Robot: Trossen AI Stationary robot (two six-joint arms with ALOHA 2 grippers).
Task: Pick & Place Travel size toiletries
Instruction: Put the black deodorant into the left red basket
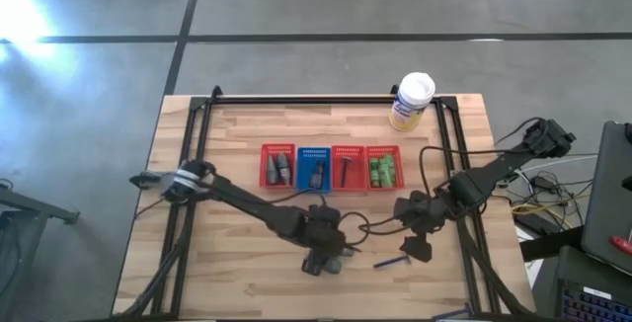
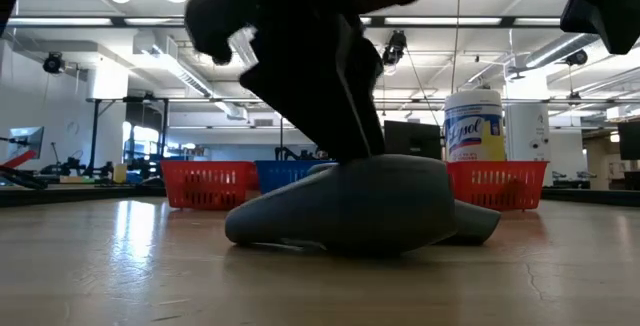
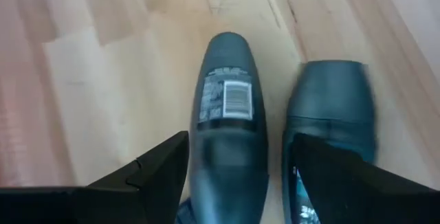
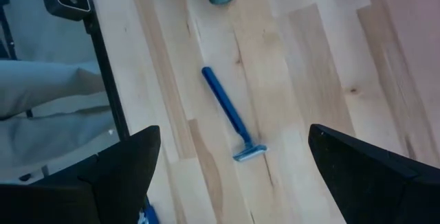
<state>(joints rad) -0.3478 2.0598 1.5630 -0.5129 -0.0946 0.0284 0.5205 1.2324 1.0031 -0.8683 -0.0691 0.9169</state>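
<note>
Left gripper point(image 3: 237, 176), low centre of the high view, fingers spread astride one dark grey rounded tube point(image 3: 228, 114), apparently lined up to grasp; second tube point(image 3: 333, 114) alongside. Right gripper point(image 4: 230, 176) spread above the blue plastic razor point(image 4: 232, 116)

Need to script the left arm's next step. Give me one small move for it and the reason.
Probably close the left gripper on the grey tube and lift. Its open fingers already straddle that tube, which lies flat on the table, with a second tube just outside one finger. The right gripper hangs open over a blue razor.
</note>
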